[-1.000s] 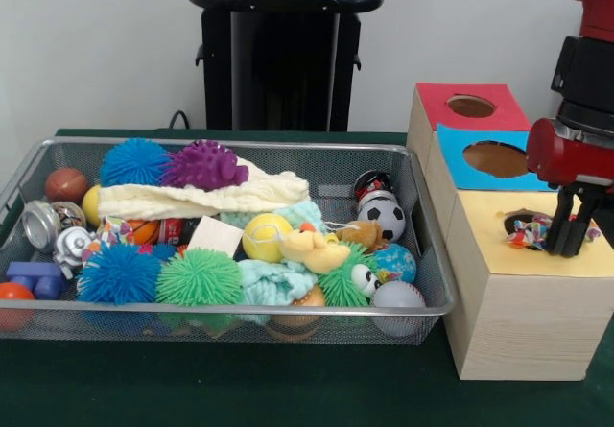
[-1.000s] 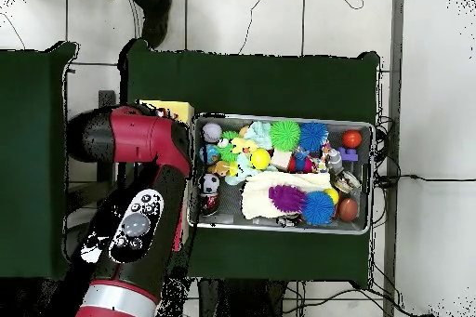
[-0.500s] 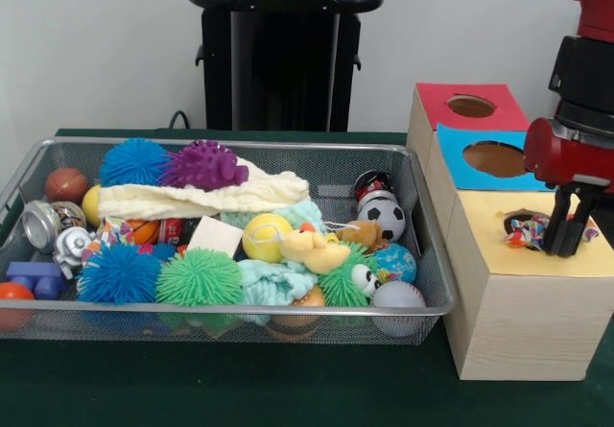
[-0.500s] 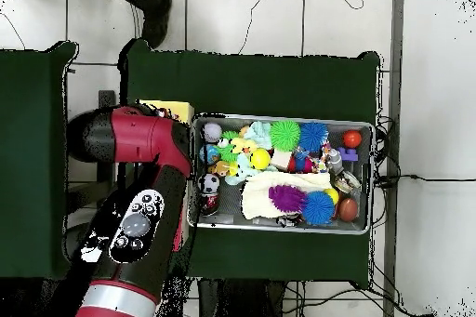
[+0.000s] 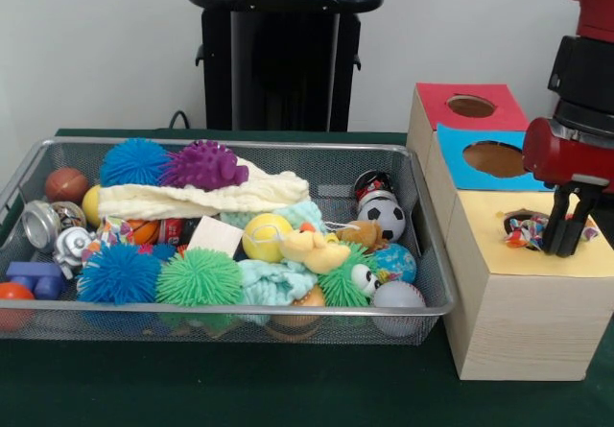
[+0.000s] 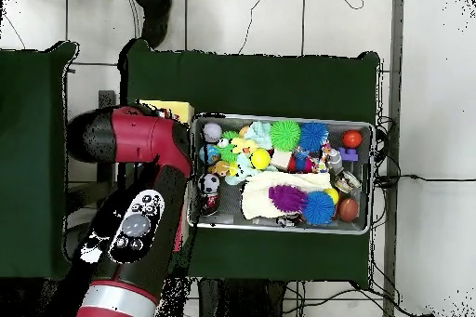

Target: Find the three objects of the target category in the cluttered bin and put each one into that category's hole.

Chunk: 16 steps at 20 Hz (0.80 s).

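No writing could be read on anything. The wire bin (image 5: 422, 254) sat on the green counter (image 5: 288, 389), crowded with spiky balls: blue (image 5: 119, 272), green (image 5: 200, 276) and purple (image 5: 203, 165). Also in the bin were a cream cloth (image 5: 201, 197), a yellow ball (image 5: 266, 236), a soccer ball (image 5: 386, 218) and a wooden block (image 5: 215, 236). Beside the bin stood the wooden box (image 5: 518, 326) with red (image 5: 470, 106), blue (image 5: 494, 157) and yellow (image 5: 537, 245) tops, each with a hole. The gripper (image 5: 568, 240) hung over the yellow hole, jaws closed; a small multicoloured object (image 5: 527, 232) lay at the hole's edge, just beside them. From overhead, the arm (image 6: 139, 220) hid most of the box.
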{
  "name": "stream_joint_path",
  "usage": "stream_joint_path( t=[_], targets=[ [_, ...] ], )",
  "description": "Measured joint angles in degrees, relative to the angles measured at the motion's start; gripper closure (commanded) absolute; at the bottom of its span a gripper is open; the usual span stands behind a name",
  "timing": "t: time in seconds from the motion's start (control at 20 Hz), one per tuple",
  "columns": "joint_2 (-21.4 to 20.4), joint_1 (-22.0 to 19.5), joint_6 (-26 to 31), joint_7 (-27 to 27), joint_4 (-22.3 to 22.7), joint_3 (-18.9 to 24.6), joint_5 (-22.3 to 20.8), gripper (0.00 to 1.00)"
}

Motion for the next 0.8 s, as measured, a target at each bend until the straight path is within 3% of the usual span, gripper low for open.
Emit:
stream_joint_path(
  t=[0.8],
  targets=[
    [-0.5,0.0,0.0,0.0,3.5,0.0,-1.1,1.00]
  ],
)
